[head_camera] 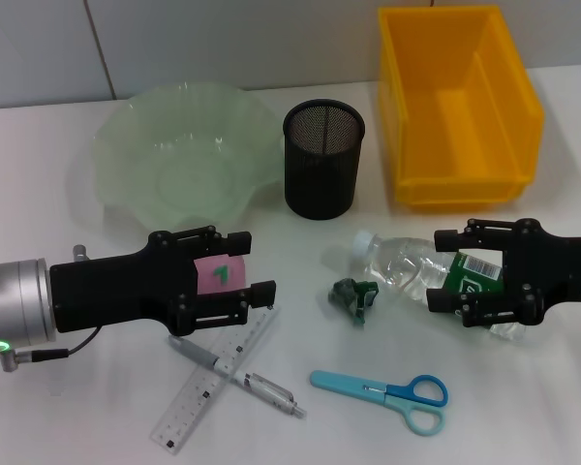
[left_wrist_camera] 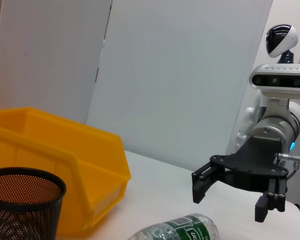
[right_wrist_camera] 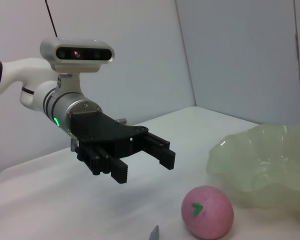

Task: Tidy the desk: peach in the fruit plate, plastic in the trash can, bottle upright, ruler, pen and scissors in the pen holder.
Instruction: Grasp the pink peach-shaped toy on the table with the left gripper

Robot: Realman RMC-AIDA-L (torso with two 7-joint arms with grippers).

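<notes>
A pink peach lies on the table, partly under my left gripper, which is open and hovers above it. In the right wrist view the peach rests apart from the left gripper. A clear bottle with a green label lies on its side. My right gripper is open above its label end; it also shows in the left wrist view, over the bottle. Crumpled green plastic, blue scissors, a clear ruler and a silver pen crossing it lie at the front.
A pale green fruit plate stands at the back left. A black mesh pen holder stands in the middle. A yellow bin stands at the back right.
</notes>
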